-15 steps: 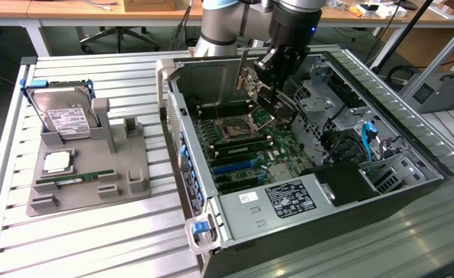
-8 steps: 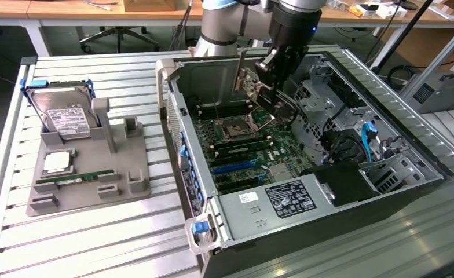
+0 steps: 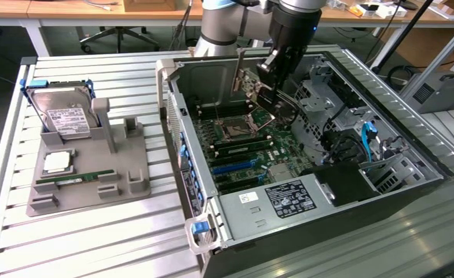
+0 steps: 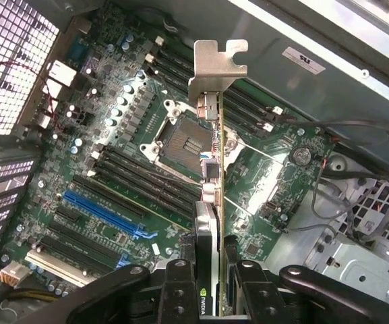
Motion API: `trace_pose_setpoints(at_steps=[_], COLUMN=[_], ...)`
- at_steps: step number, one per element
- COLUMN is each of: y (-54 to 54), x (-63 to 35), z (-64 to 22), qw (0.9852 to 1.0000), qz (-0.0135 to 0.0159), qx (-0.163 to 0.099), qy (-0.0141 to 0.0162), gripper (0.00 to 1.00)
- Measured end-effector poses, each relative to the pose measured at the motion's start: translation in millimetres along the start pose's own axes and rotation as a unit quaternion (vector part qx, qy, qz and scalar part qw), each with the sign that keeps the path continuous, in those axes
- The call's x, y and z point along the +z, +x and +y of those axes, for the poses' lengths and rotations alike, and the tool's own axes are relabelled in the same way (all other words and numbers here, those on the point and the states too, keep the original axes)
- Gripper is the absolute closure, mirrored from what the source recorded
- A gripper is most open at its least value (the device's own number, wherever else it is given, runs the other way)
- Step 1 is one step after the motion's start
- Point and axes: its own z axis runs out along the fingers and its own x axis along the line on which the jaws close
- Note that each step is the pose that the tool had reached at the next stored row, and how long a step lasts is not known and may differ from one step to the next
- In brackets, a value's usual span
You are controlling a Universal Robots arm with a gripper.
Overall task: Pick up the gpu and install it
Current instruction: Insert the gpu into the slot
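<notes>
Gpu (image 3: 267, 99): held edge-on above mobo (image 4: 113, 135) inside open case (image 3: 165, 87), clamped in part-closed gripper (image 4: 211, 280). Judged mid-carry, not yet seated. Prob. needed next: edge squared over blue slot (image 4: 103, 212), bracket (image 4: 218, 64) twd rear.

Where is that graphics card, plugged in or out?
Out. The gripper holds the gpu in the air above the motherboard, seated in no slot.
</notes>
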Motion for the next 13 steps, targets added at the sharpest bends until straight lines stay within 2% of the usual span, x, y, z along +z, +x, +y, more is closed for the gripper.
trace_pose_setpoints(at_steps=[7,13], y=[0.0,0.0], x=[0.2,0.3], z=[0.0,0.0], qw=[0.9994,0.9983], qz=[-0.0015,-0.0027], qx=[-0.033,-0.059], qy=[-0.0009,-0.0015], gripper=[0.73,0.73])
